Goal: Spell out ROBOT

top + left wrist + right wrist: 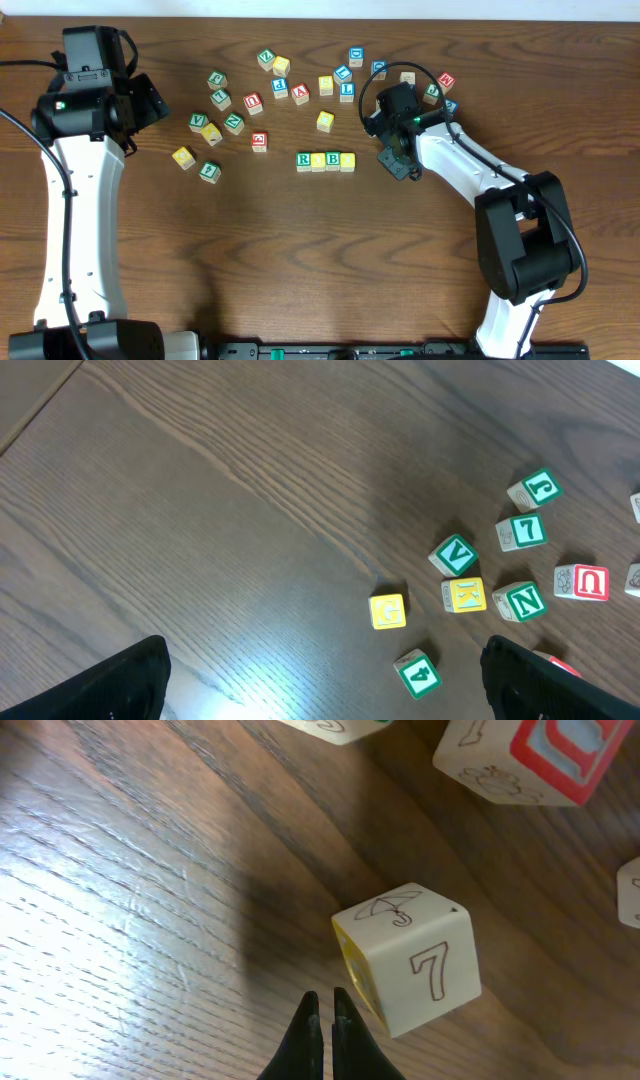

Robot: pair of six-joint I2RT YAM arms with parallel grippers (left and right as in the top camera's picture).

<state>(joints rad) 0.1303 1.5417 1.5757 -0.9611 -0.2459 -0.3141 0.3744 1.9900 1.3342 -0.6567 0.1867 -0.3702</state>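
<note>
Four cubes stand in a row at the table's middle: green R (303,160), a pale yellow-topped cube (318,160), green B (333,160) and another yellow-topped cube (347,160). Blue-printed cubes (356,56) lie in the back cluster; I cannot read a T among them. My right gripper (325,996) (392,108) is shut on nothing, low over the wood. Just right of its tips sits a cube (410,960) showing a 7, an umbrella and a yellow side. My left gripper (325,690) (150,100) hangs wide open above the table's left side, nothing between its fingers.
Loose cubes lie left of centre: a yellow one (388,610), green 4 (418,673), V (455,554), N (524,601) and a red U (582,581). More cubes are scattered along the back (300,93). A red-framed cube (545,755) lies beyond the right fingertips.
</note>
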